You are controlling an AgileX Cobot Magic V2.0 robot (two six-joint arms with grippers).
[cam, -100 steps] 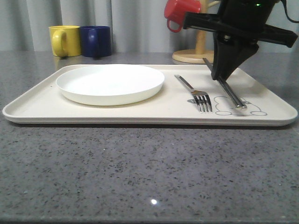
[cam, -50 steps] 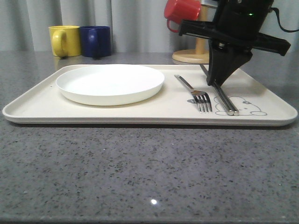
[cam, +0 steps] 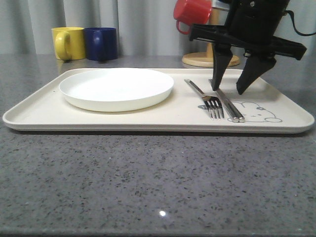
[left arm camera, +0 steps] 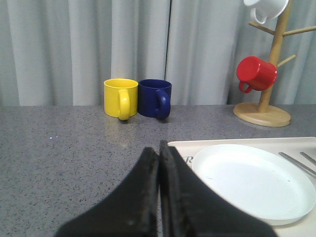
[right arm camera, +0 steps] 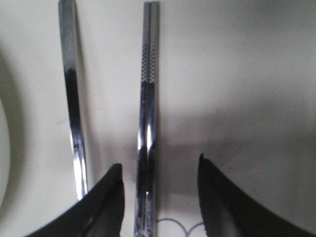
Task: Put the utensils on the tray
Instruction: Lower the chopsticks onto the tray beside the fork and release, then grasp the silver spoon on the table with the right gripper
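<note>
The cream tray [cam: 44, 114] lies across the table. On its right part the silver fork [cam: 206, 98] and the pair of chopsticks [cam: 228, 104] lie side by side, the chopsticks over the rabbit drawing. My right gripper [cam: 228, 91] hovers open just above the chopsticks, one finger on each side of them, touching nothing. From the right wrist the chopsticks [right arm camera: 149, 123] run between the fingertips of that gripper [right arm camera: 159, 170], with the fork handle [right arm camera: 71, 98] beside them. My left gripper [left arm camera: 159, 150] is shut and holds nothing, raised well above the table.
A round white plate [cam: 116, 88] sits on the tray's left half. A yellow mug [cam: 67, 42] and a blue mug [cam: 101, 43] stand behind. A wooden mug tree [cam: 210, 54] with a red mug [cam: 191, 14] rises at the back right, close behind my right arm.
My right gripper carried the chopsticks left toward the fork, lowered them flat on the tray and opened, letting them go. The left gripper shows no change.
</note>
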